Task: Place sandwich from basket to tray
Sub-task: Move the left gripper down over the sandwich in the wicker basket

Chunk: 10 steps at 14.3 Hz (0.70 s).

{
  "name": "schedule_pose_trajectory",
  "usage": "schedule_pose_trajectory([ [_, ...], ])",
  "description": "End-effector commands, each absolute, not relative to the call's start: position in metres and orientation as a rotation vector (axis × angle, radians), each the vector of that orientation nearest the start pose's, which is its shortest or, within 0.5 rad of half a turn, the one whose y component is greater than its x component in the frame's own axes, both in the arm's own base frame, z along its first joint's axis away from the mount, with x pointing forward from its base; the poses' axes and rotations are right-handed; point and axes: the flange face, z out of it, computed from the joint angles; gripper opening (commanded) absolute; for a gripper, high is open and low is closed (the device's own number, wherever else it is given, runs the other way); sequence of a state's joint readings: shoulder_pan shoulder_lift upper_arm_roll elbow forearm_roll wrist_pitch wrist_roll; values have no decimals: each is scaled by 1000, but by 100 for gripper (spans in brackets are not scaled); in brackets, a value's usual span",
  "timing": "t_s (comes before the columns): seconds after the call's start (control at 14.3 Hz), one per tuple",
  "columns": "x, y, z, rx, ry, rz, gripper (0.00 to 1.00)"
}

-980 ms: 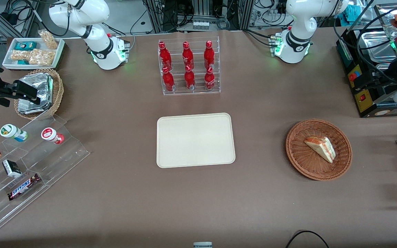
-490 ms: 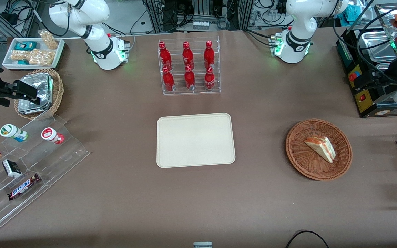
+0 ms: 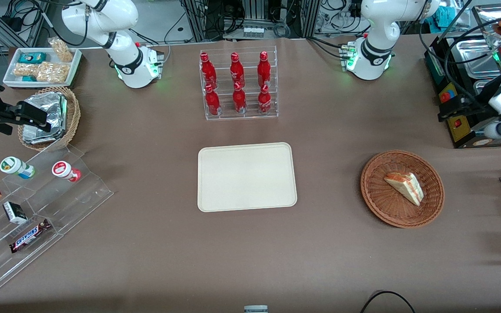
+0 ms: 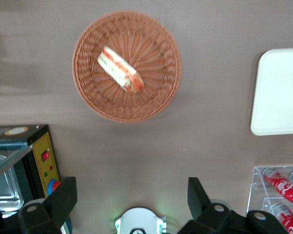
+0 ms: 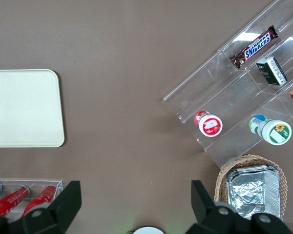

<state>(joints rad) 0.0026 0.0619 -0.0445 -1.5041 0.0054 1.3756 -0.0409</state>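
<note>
The sandwich (image 3: 402,187) (image 4: 119,70), a white wedge with orange-red and green layers, lies in the shallow reddish-brown wicker basket (image 3: 385,206) (image 4: 156,83) toward the working arm's end of the table. The cream tray (image 3: 246,176) (image 4: 278,92) (image 5: 24,107) lies bare at the table's middle. My gripper (image 3: 455,112) (image 4: 130,195) hangs high over the black control box, farther from the front camera than the basket and well apart from it. Its fingers (image 4: 63,195) are spread wide open with nothing between them.
A clear rack of red bottles (image 3: 238,82) stands farther back than the tray. The control box (image 3: 461,126) sits near the basket. A stepped acrylic shelf of snacks (image 3: 37,204), a tan basket of foil packets (image 3: 50,117) and a white snack tray (image 3: 41,65) are at the parked arm's end.
The working arm's wrist has shifted, bringing the gripper further into the front view over the control box. The sandwich, basket and tray have not moved.
</note>
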Motion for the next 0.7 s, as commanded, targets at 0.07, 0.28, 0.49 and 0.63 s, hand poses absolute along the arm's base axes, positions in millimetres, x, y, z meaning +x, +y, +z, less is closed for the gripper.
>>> schedule_pose_trajectory([
  [0.07,560,-5,527,-3074,-26,322,100],
  [0.28,561,0,452,-3088,-30,236,100],
  [0.49,556,21,391,-3109,-97,138,100],
  [0.63,556,27,367,-3111,-209,90,100],
])
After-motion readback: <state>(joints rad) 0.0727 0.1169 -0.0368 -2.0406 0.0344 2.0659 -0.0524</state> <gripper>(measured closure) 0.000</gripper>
